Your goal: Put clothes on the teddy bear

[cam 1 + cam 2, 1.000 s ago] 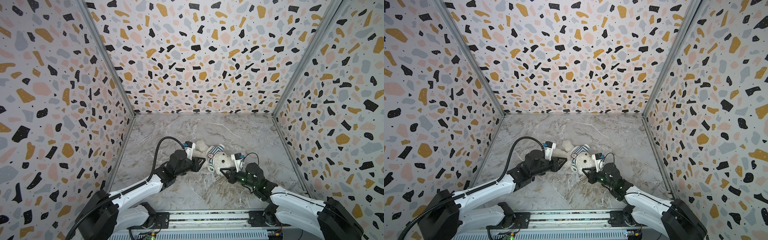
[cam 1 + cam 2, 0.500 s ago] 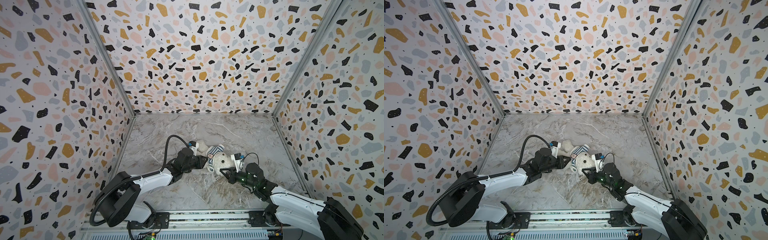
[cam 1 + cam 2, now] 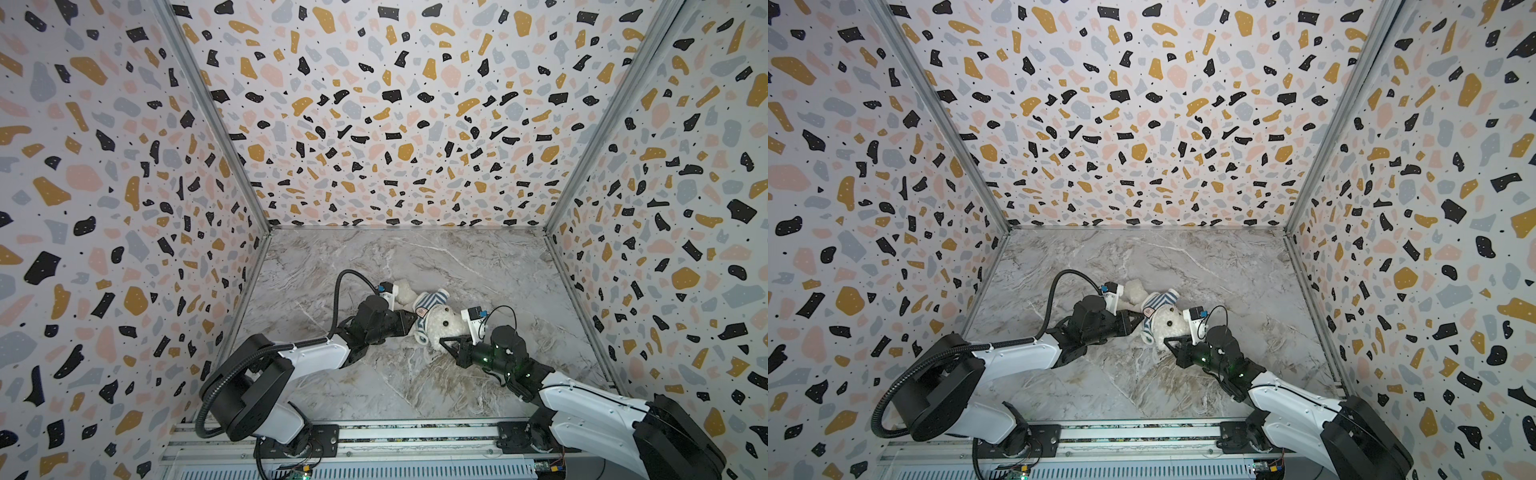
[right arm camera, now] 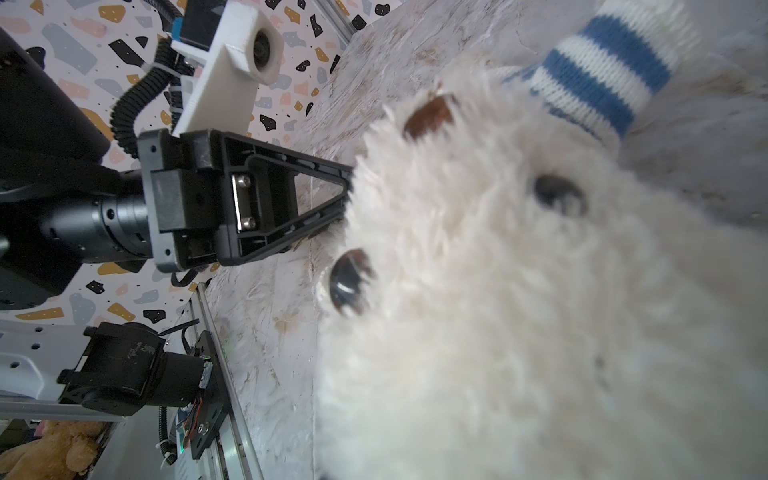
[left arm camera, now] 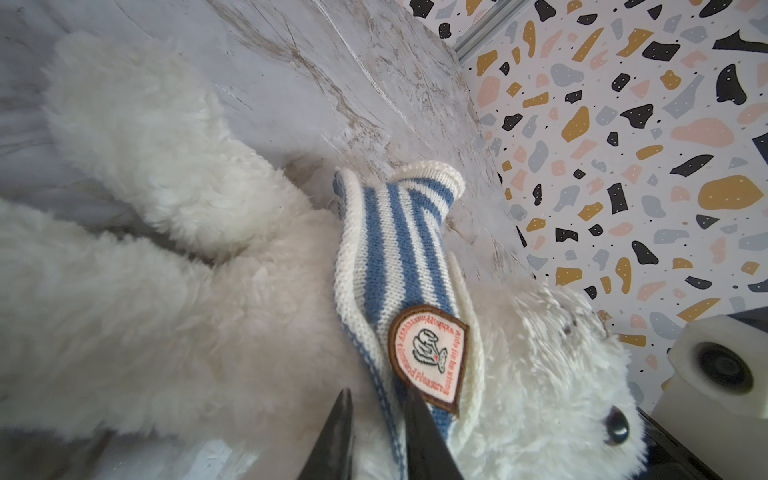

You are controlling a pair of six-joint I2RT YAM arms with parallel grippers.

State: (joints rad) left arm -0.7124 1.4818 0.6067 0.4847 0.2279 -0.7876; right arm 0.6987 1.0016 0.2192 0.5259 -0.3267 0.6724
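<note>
Between both pincers, on grey marble tabletop: fluffy cream-white teddy bear, long axis: legs past left pincer, head toward right pincer. Left pincer part open at hem of blue-and-white striped shirt, bunched at neck. Right pincer closed beside head; fur grip unclear.

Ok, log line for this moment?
left gripper: part open at hem of shirt | right gripper: shut, at head of teddy bear | shirt: bunched at neck, belly bare
</note>
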